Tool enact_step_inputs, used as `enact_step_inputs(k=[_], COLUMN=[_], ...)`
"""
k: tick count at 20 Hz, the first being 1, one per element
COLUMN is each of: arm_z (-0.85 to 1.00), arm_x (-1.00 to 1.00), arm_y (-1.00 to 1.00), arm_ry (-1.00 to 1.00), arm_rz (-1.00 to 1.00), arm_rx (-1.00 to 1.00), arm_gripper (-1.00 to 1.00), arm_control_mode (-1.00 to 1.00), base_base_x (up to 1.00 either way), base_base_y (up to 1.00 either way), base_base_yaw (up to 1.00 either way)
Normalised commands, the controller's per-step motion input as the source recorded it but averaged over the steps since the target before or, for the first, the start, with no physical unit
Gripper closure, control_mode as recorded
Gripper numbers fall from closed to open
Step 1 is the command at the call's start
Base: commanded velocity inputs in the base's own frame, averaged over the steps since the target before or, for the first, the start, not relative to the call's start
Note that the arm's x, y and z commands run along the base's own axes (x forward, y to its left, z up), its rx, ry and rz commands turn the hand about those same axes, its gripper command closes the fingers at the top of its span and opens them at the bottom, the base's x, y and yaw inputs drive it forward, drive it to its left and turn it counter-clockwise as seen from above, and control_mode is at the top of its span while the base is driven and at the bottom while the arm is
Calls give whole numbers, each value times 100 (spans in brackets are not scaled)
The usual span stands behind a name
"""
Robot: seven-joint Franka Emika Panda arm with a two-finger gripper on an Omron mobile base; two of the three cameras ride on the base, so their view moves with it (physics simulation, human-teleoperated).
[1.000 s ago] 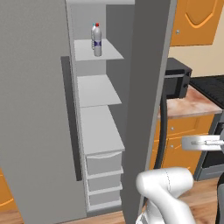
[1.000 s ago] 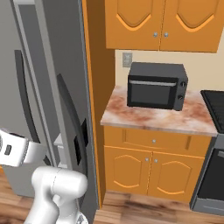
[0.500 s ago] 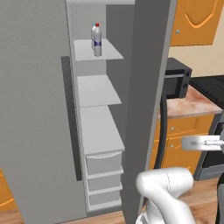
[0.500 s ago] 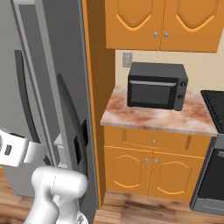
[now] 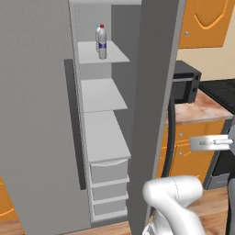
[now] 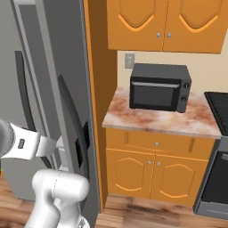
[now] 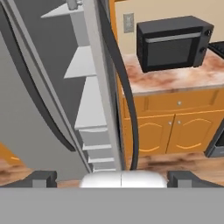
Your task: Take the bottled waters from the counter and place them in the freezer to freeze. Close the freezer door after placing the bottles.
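Observation:
Both bottled waters (image 5: 101,42) stand side by side on the top shelf of the open freezer (image 5: 103,137), one with a red cap. The bottom of a bottle (image 7: 72,4) peeks in at the top of the hand view. The freezer door (image 5: 36,114), grey with a dark bar handle, is swung wide open to the right. My gripper (image 7: 113,177) is open and empty, low and well back from the freezer, in front of the counter's cabinets (image 5: 199,143). The pink marbled counter (image 6: 151,120) has no bottles on it.
A black microwave (image 6: 158,87) sits on the counter, with a black stovetop (image 6: 220,107) to its right. The neighbouring grey fridge door (image 5: 156,92) with a curved dark handle stands to the left of the freezer. Orange cabinets (image 6: 164,22) hang above. The floor is wood.

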Motion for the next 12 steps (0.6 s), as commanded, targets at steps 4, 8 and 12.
enact_step_inputs(k=[4,8,12], arm_z=[0,0,0], arm_x=[48,63,55], arm_y=[-40,-65,-58], arm_ry=[0,0,0], arm_rz=[13,17,16], arm_rx=[3,10,8], arm_gripper=[-100,-100,-100], arm_control_mode=[-100,-100,-100], base_base_x=[0,0,0], base_base_y=[0,0,0], base_base_yaw=[0,0,0])
